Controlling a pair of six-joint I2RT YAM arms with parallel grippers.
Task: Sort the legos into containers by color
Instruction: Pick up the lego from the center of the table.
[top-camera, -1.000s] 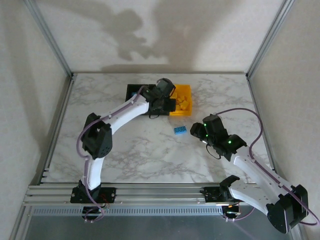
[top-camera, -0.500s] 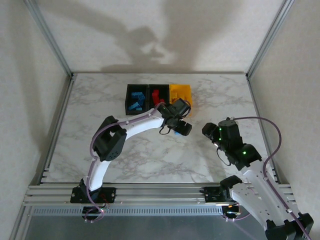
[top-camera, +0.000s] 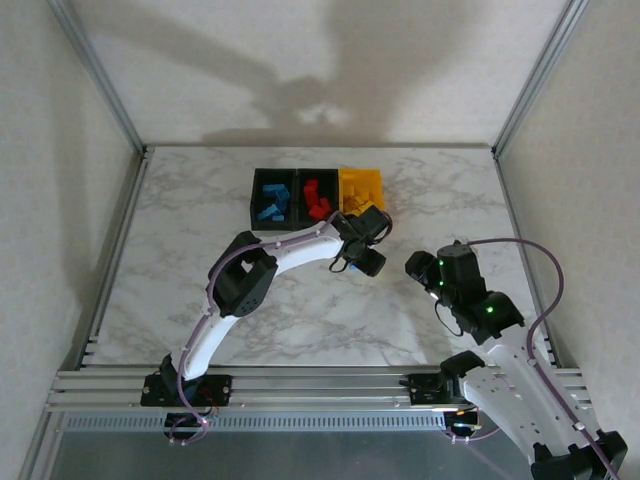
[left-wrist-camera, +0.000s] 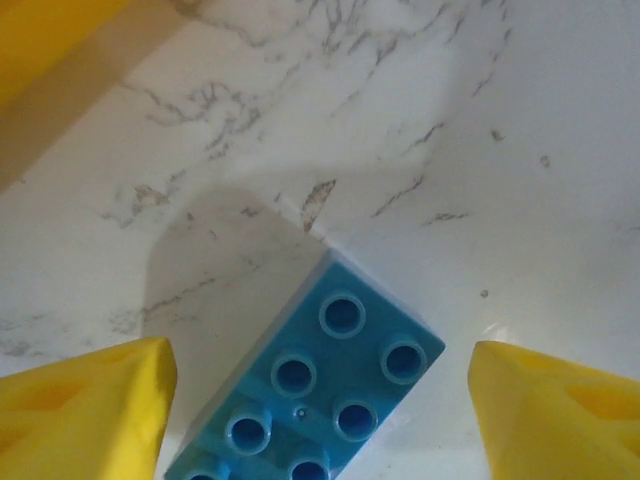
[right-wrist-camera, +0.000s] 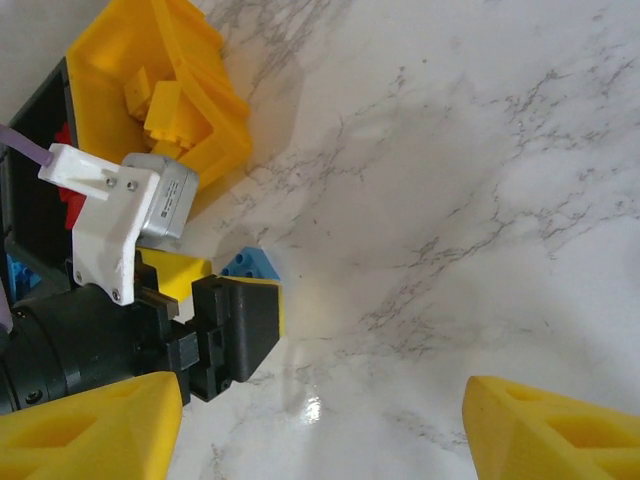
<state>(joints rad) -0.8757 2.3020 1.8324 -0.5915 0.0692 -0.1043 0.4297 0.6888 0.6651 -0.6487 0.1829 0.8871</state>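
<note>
Left gripper (top-camera: 364, 256) hangs over a lone blue brick (left-wrist-camera: 330, 385) on the table (top-camera: 200, 250), fingers spread either side, nothing pinched; the likely next move is to close, lift and carry it to the black bin (top-camera: 252, 200) of blues at ten o'clock.

Item 1. Blue lego (left-wrist-camera: 310, 390), just on the near side of the yellow bin (right-wrist-camera: 225, 125): its near end is cut off by my left wrist view's bottom edge. From my right wrist one corner shows (the rest sits behind my left gripper (top-camera: 362, 252)).
Item 2. Yellow bin: a blurred, cropped wedge in my left wrist view's top-left corner.
Item 3. Black bins (right-wrist-camera: 30, 210), beside the yellow bin: cut by my right wrist view's left edge.
Item 4. Fingertips (left-wrist-camera: 90, 410) of my left gripper, fingertips (right-wrist-camera: 560, 430) of my right gripper (right-wrist-camera: 325, 405): cropped at the bottom edges.
Item 5. Legos (top-camera: 272, 198) in the bins, from overhead: too small to count.
</note>
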